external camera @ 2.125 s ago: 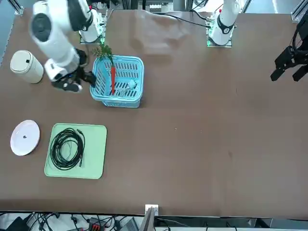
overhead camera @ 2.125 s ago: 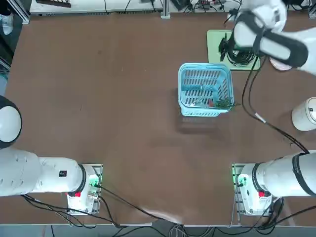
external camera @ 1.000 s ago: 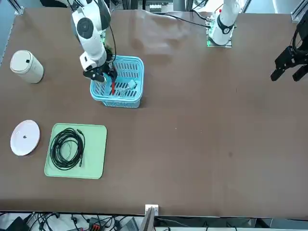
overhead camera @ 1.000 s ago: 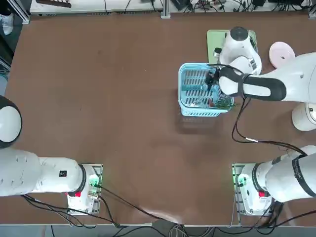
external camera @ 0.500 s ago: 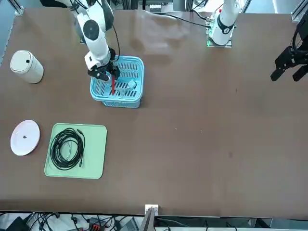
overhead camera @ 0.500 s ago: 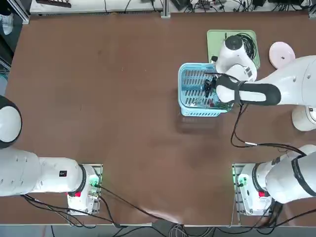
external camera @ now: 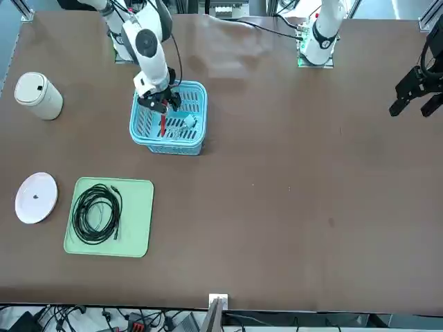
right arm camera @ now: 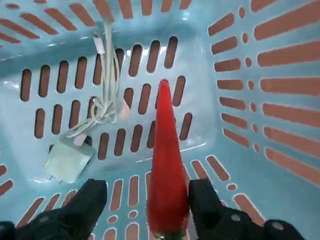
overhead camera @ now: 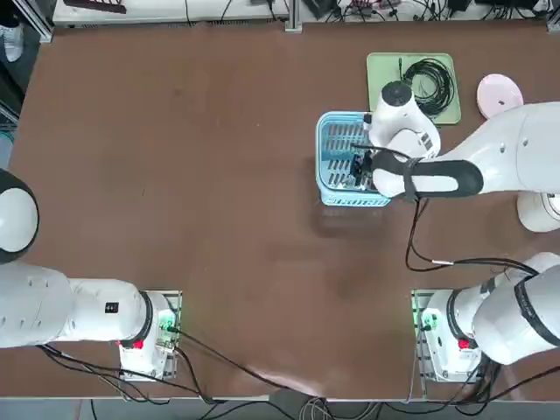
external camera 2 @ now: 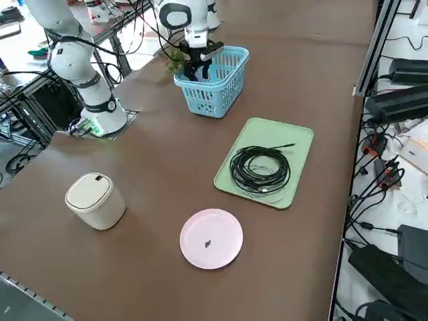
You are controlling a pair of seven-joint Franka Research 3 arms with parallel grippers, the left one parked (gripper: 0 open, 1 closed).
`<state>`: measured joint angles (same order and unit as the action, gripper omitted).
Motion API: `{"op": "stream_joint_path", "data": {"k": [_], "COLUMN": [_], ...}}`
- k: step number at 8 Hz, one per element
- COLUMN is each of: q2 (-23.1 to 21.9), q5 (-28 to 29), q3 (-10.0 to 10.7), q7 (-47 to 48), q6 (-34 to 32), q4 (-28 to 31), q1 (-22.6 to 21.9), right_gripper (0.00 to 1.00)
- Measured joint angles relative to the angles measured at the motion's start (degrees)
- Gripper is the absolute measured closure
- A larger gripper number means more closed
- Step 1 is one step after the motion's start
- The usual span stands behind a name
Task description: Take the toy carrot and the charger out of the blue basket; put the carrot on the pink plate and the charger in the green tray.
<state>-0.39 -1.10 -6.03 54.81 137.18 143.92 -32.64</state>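
Toy carrot [right arm camera: 165, 165] in blue basket [right arm camera: 240, 125], leaning on one wall, tip toward the floor slats.

Top view: right claw [overhead camera: 360, 164] down inside basket; carrot hidden under wrist. Green tray [overhead camera: 382, 70] with black cable [overhead camera: 427, 80] and pink plate [overhead camera: 500, 93] on counter [overhead camera: 192, 175] beyond basket.

Front view: claw over carrot's upper end; charger [external camera: 189, 122] beside it.

Side view: leafy tuft poking over rim next to claw.

Wrist view: claw spread, fingers [right arm camera: 87, 202] either side of carrot body, nothing pinched. Charger and cord lying together on basket floor.

Step, by judgement: carrot pick, pre-grasp. Next: lower slightly, pinch carrot, lift clear of rim, carry to plate.
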Motion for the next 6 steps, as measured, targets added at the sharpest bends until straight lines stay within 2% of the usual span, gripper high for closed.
{"op": "stream_joint_path", "data": {"k": [3,5,6], "q2": [0.77,0.80,0.80], "q5": [0.00,0.00,0.00], "q3": [0.02,0.10,0.12], "q7": [1.35,1.42,1.45], "q6": [0.00,-0.07,-0.18], "q4": [0.01,0.01,0.02], "q1": [-0.63,-0.63,-0.61], "right_gripper": [0.00,0.04,0.23]}}
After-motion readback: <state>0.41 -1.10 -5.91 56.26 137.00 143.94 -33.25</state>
